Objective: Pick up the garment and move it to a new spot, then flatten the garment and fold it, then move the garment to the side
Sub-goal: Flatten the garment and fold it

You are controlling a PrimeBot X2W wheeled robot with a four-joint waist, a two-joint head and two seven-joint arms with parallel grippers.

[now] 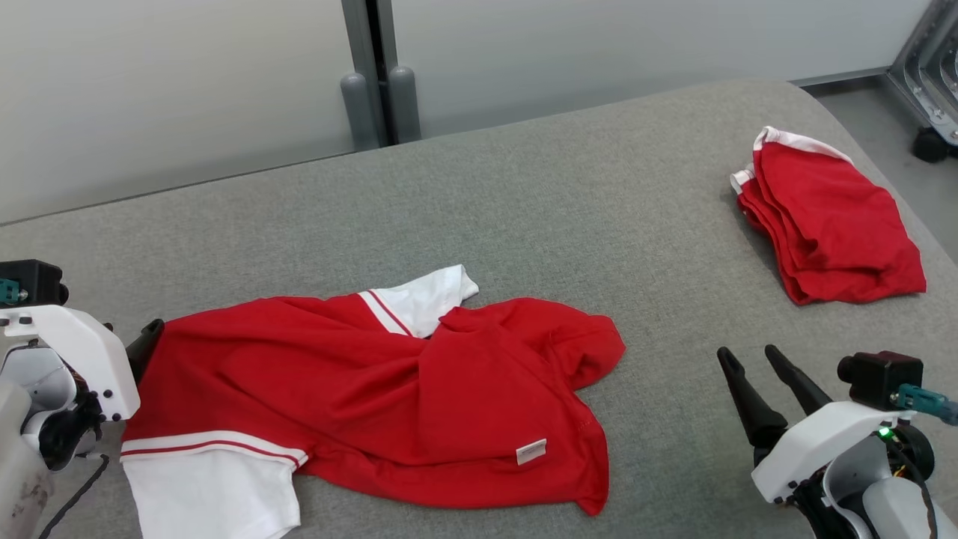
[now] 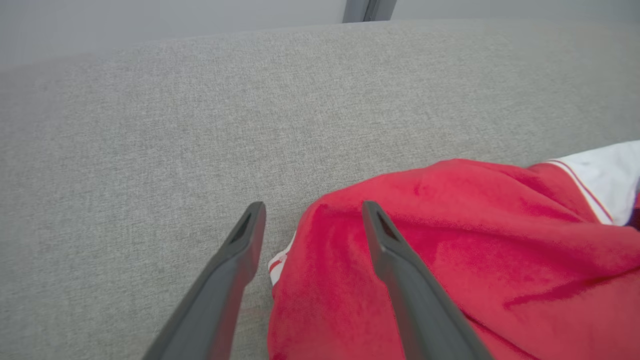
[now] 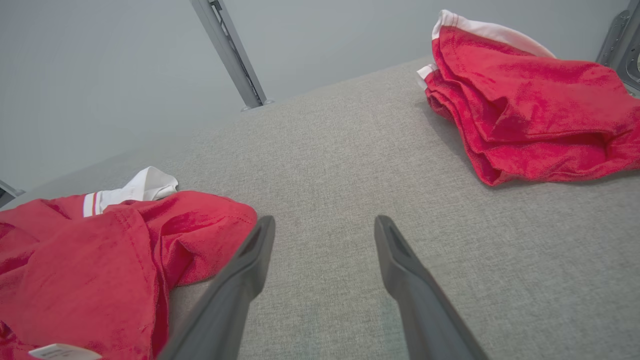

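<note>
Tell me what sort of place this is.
Probably a robot test cell for garment folding: a grey fabric-covered table, plain frosted wall panels with a metal post, a folded red pile and a crumpled red shirt.

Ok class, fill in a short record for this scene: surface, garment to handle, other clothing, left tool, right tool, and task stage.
surface: grey fabric surface
garment: red shirt with white sleeves, crumpled, label showing
other clothing: folded red pile with white trim, at the far right, apart from the shirt
left tool: open, fingers astride the shirt's left edge
right tool: open, empty, over bare surface right of the shirt
task stage: shirt not yet flattened or folded
</note>
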